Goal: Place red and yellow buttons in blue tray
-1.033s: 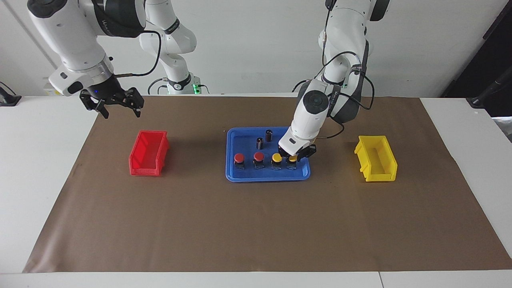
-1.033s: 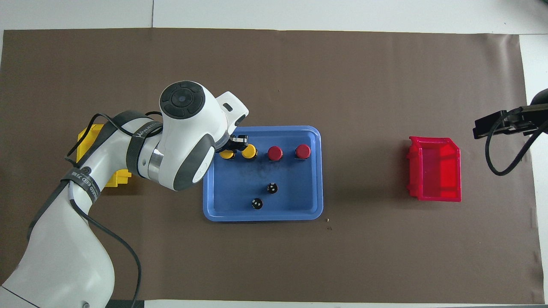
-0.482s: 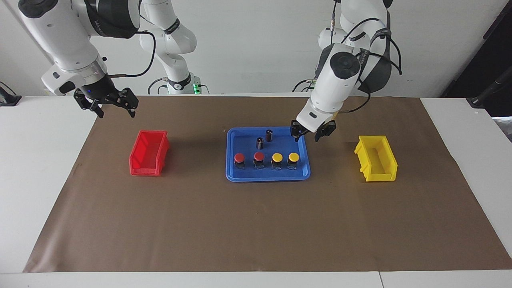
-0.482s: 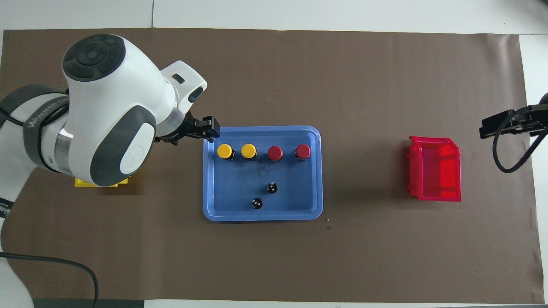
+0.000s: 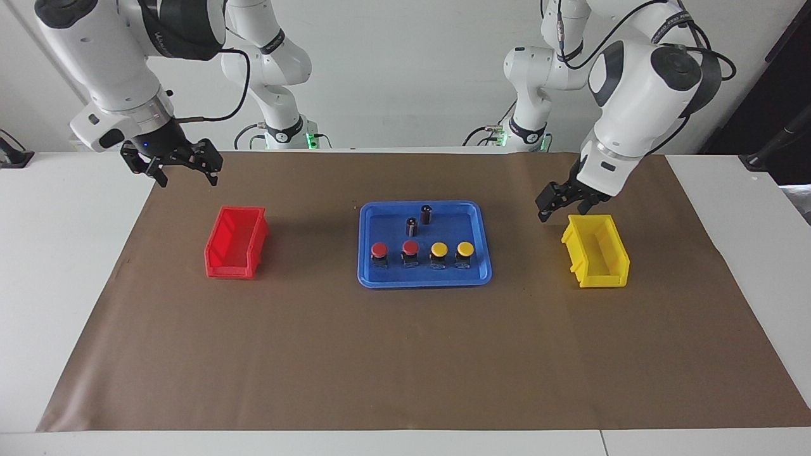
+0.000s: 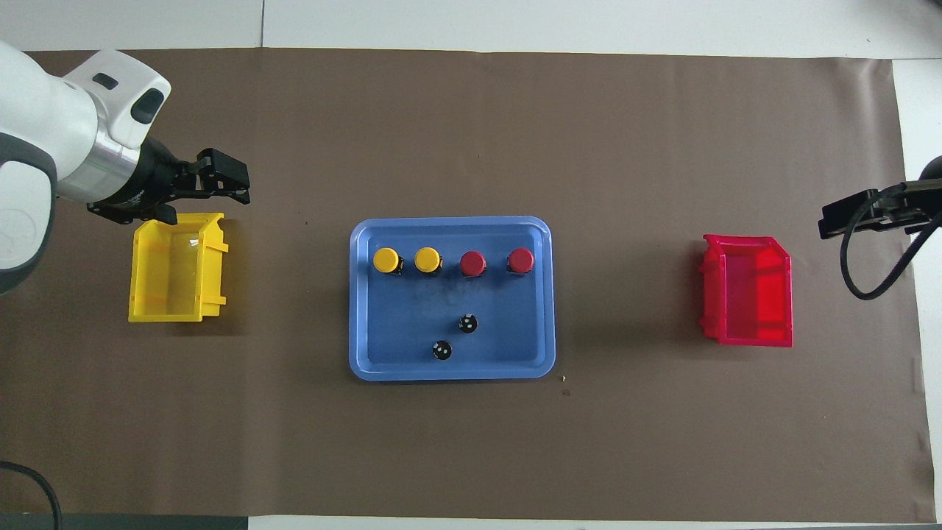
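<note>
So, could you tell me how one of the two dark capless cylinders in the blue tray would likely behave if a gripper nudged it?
The dark cylinder stands upright, taller than wide, so a high push would probably tip it. Being round, it would then likely roll, though the blue tray has a raised rim that should stop it.

I see bright, even light from overhead, both views sharp. Soft shadows fall beside the red bin [image 5: 235, 242] and blue tray [image 6: 358, 309]. Slight glare inside the yellow bin [image 6: 193, 241].
</note>
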Tool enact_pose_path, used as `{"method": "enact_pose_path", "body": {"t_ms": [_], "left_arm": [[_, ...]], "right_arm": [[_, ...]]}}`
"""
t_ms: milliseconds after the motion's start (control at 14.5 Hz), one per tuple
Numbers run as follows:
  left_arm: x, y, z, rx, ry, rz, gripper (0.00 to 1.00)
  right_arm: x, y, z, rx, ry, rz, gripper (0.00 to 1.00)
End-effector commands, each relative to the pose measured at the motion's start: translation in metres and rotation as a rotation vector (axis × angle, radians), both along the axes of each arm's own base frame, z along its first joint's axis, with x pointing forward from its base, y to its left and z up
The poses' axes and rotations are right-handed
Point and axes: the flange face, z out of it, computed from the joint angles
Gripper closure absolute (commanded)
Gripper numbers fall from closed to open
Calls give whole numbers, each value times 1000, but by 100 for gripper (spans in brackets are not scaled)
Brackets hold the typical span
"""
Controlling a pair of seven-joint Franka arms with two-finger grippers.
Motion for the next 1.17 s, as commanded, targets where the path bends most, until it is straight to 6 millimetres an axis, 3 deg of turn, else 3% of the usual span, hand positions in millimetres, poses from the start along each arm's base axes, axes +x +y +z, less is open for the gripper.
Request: {"method": "enact_pose_path", "body": {"t_ms": [0, 275, 551, 689, 895, 1102], "left_arm": [[-4, 37, 25, 23, -2, 4, 0], [-1, 88, 27, 16, 4, -4, 0], [3, 107, 30, 19, -15, -17, 0], [0, 107, 35, 36, -21, -94, 0], [-20, 107, 51, 60, 12, -129, 0], [-21, 111, 65, 88, 3, -200, 0]], "right_arm": [[-7, 0, 1, 2, -3, 13, 0], [-7, 1, 1, 2, -3, 16, 0], [-7, -1, 2, 2, -3, 11, 0], [-7, 2, 2, 1, -3, 16, 0], [-7, -5, 2, 2, -7, 4, 0], [-6, -10, 3, 2, -12, -7, 0]]}}
